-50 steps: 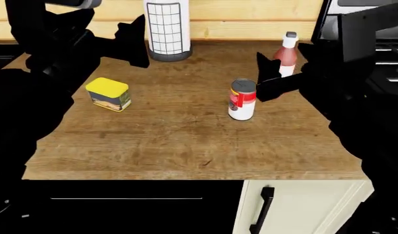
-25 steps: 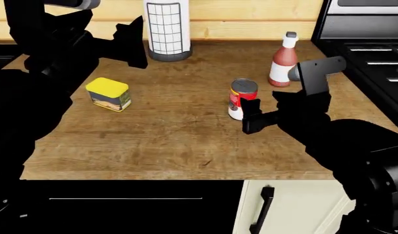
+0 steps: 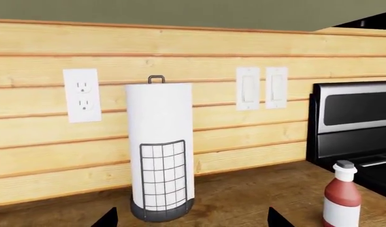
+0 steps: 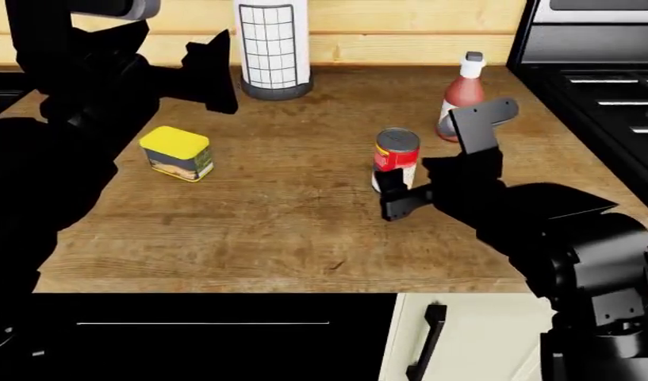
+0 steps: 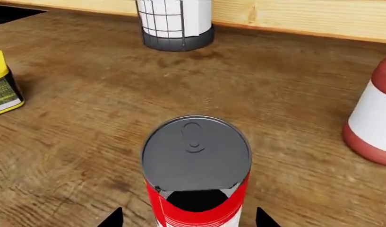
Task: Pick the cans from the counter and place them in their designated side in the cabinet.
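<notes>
Cans sit apart on the counter (image 4: 281, 230): the yellow-lidded tin (image 4: 177, 153) lies just below and outside my left jaws (image 4: 212, 75) (parted, holding nothing), which hover near the paper towel holder (image 4: 272, 48). The red-and-white can (image 4: 395, 161) stands upright between the tips of my right jaws (image 4: 396, 202), and from the right wrist view I see both tips flanking its base, spread wide, not touching it. Beyond them stands the red sauce bottle (image 4: 462, 97), beside the stove (image 4: 609, 87).

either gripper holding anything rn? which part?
Nothing held. Right gripper is open beside the red-and-white can, not closed on it; left gripper open, empty.
</notes>
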Controlling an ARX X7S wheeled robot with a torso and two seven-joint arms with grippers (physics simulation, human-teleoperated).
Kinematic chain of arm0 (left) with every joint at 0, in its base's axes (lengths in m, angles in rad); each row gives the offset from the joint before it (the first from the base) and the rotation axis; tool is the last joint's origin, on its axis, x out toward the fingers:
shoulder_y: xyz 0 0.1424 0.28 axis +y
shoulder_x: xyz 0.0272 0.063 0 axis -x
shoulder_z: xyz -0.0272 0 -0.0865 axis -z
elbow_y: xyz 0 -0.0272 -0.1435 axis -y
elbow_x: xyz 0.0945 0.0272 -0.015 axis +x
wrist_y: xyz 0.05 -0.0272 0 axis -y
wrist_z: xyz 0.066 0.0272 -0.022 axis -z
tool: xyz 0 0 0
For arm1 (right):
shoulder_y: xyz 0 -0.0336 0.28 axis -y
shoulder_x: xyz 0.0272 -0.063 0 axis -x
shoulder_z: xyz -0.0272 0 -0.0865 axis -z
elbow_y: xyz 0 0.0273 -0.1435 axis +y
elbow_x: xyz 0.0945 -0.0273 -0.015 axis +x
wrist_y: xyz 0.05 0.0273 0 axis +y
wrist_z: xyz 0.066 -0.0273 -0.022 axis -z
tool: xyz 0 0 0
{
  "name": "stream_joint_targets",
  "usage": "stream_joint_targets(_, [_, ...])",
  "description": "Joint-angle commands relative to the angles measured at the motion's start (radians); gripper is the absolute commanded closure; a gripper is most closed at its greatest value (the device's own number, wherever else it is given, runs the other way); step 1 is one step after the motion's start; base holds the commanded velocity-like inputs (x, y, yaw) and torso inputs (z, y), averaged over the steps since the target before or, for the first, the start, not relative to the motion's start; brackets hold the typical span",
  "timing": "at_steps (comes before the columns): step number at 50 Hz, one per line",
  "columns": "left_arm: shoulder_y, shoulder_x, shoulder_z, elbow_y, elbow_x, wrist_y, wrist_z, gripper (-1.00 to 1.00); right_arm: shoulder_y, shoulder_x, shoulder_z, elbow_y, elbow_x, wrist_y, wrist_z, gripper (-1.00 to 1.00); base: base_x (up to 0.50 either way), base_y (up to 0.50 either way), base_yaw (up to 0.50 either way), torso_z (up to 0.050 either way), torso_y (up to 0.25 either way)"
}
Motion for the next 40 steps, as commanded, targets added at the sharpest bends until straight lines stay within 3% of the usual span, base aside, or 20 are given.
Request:
stream_joint_targets(1, [0.011,-0.004,-0.001,-0.007,-0.001,0.015,-0.002,-1.00,0.051,-0.006,-0.079,0.135,-0.033,-0.083,-0.056,-1.00,0.00,0.00,0.00,0.000,0.000])
stream_joint_targets(14, [0.020,-0.007,0.001,-0.008,-0.004,0.023,-0.007,-1.00,0.081,-0.010,-0.130,0.240,-0.064,-0.150,-0.090,-1.00,0.00,0.00,0.00,0.000,0.000])
stream_joint_targets(15, [0.020,-0.008,0.001,-0.008,-0.004,0.023,-0.008,-1.00,0.082,-0.009,-0.130,0.238,-0.064,-0.149,-0.089,1.00,0.00,0.00,0.00,0.000,0.000])
stream_joint_targets(24, [0.013,-0.010,-0.008,0.009,-0.019,0.005,-0.018,-1.00,0.073,0.003,-0.119,0.185,-0.051,-0.122,-0.077,1.00,0.00,0.00,0.00,0.000,0.000])
stream_joint_targets(40, [0.010,0.003,-0.023,0.010,-0.049,0.002,-0.016,-1.00,0.101,0.054,0.016,-0.177,0.060,0.171,0.019,1.00,0.00,0.00,0.00,0.000,0.001])
